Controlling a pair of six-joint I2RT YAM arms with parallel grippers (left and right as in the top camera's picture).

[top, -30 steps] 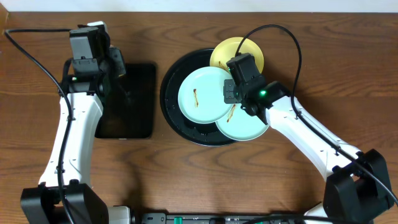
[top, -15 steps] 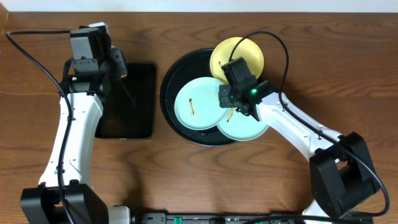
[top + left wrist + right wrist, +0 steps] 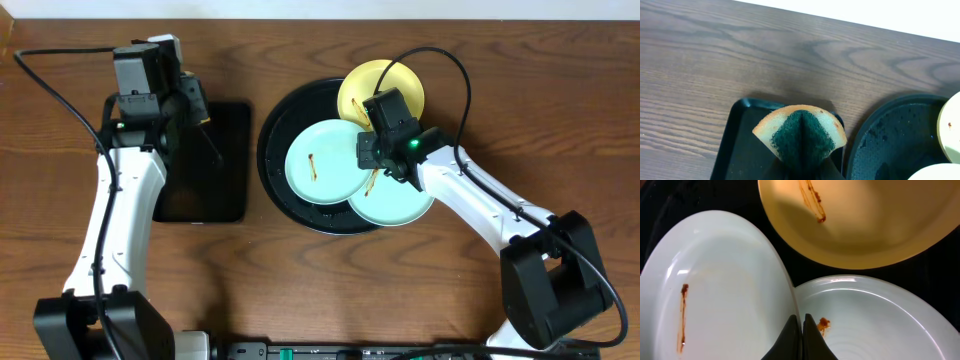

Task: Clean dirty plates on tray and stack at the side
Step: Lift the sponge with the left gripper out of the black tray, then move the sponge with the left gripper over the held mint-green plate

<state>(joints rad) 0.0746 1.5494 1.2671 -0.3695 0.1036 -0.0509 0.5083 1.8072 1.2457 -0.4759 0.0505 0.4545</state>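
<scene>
Plates (image 3: pixel 320 163), two mint and one yellow, all smeared brown, lie overlapping on the round tray (image 3: pixel 285 108) at frame centre; none looks cleaned or stacked on the counter (image 3: pixel 560 90) yet. The right end effector (image 3: pixel 801 332), fingers pressed together, noses into the seam between the mint plates. The left end effector (image 3: pixel 195 105) pinches a folded sponge (image 3: pixel 800 131) over the rectangular tray (image 3: pixel 737 150), upper left. Next, I judge, the sponge must travel to a steadied plate. The right wrist and overhead views show the yellow plate's smear plainly; only the left wrist view shows the sponge's green face.
</scene>
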